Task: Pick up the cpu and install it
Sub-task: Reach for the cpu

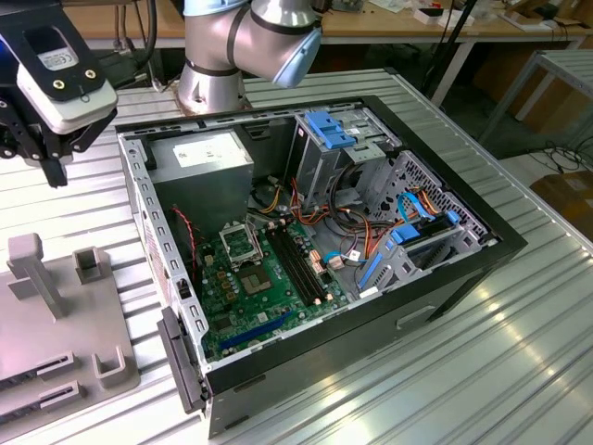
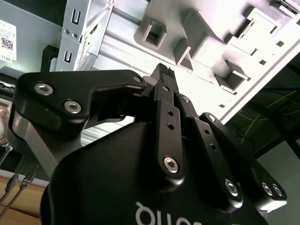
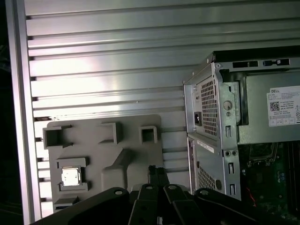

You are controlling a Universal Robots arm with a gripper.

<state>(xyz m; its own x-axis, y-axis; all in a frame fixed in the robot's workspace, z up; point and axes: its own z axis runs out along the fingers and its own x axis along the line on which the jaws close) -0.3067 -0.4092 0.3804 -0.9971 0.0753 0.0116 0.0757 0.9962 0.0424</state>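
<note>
Arm reaching low over the worktop (image 1: 519, 371), gripper (image 1: 56, 171) pointing down above the grey holder (image 3: 126, 140), fingers (image 3: 153, 174) pressed together with nothing between them, cpu (image 3: 71, 176) lying in a square recess near one holder corner, white printed label (image 3: 283, 105) on the power supply (image 1: 199, 158) inside the computer case (image 1: 445, 297).

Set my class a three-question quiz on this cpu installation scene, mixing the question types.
1. True or false: the cpu already sits in the silver-framed socket.
2. Where is the pincer? A, inside the computer case; B, outside the case, by the grey holder; C, clamped on the cpu.
3. Fill in: the motherboard is ____ in colour.
Key: 1 false, it lies in a recess of the grey holder; 2 B; 3 green.
</note>
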